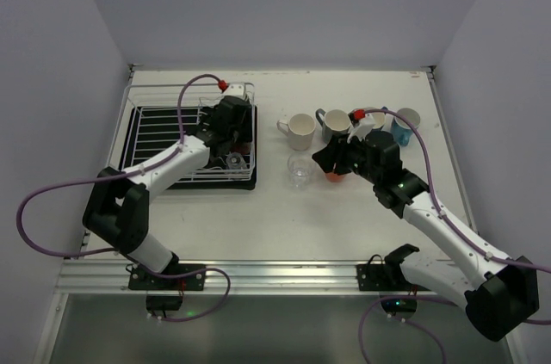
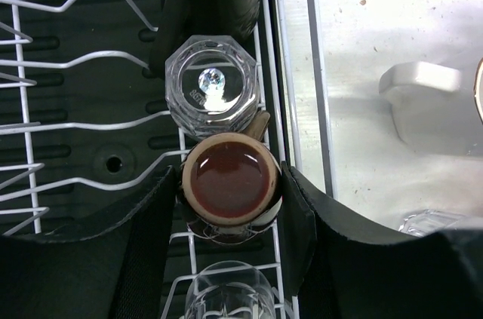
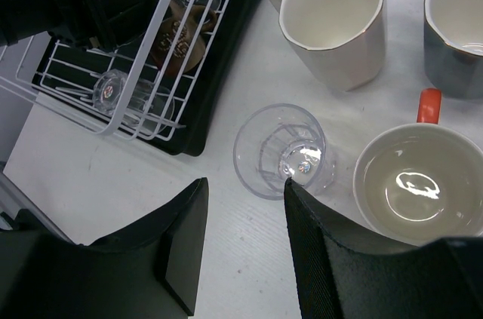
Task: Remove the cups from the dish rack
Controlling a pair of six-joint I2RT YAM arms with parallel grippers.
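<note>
Left arm reaches over the dish rack (image 1: pixel 142 123), wrist pointing down at a slant. We see the left gripper (image 2: pixel 230 179) closed narrow on a brown cup (image 2: pixel 226 198), one finger against each side. The cup sits upside down, base up, axis vertical, in the rack's right-edge row, just beside an inverted glass tumbler (image 2: pixel 213 85). That glass base has embossed lettering we can't read. Right gripper (image 3: pixel 244 185) hangs half-spread over the table (image 1: pixel 258 218), holding nothing.
</note>
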